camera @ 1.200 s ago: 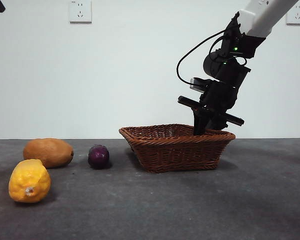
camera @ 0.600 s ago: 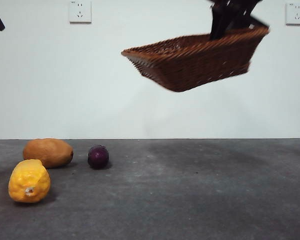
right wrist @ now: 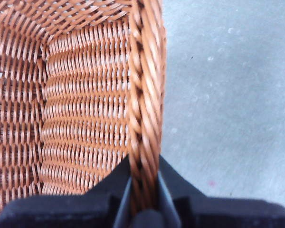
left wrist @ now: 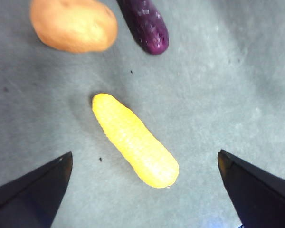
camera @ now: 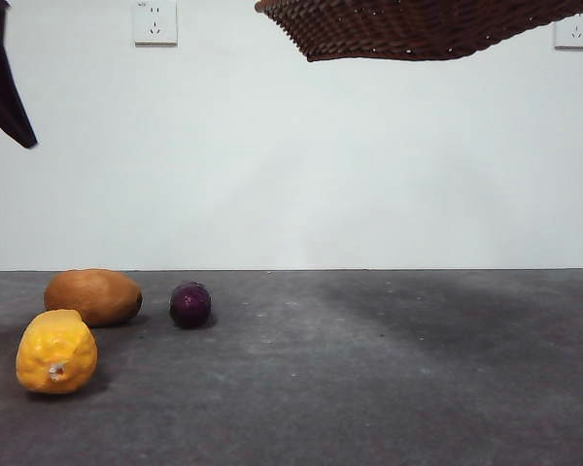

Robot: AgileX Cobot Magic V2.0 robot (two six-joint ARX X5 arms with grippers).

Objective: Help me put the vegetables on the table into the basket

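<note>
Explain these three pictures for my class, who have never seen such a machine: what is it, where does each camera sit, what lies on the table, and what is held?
This is a robot with two arms at a table. One picture looks level across the table; the other two come from cameras on each wrist. On the table lie a bumpy yellow vegetable, a brown-orange oval vegetable and a small dark purple vegetable. The right gripper pinches the rim of a wicker basket, held high in the air. The left gripper hangs open above the yellow vegetable.
</note>
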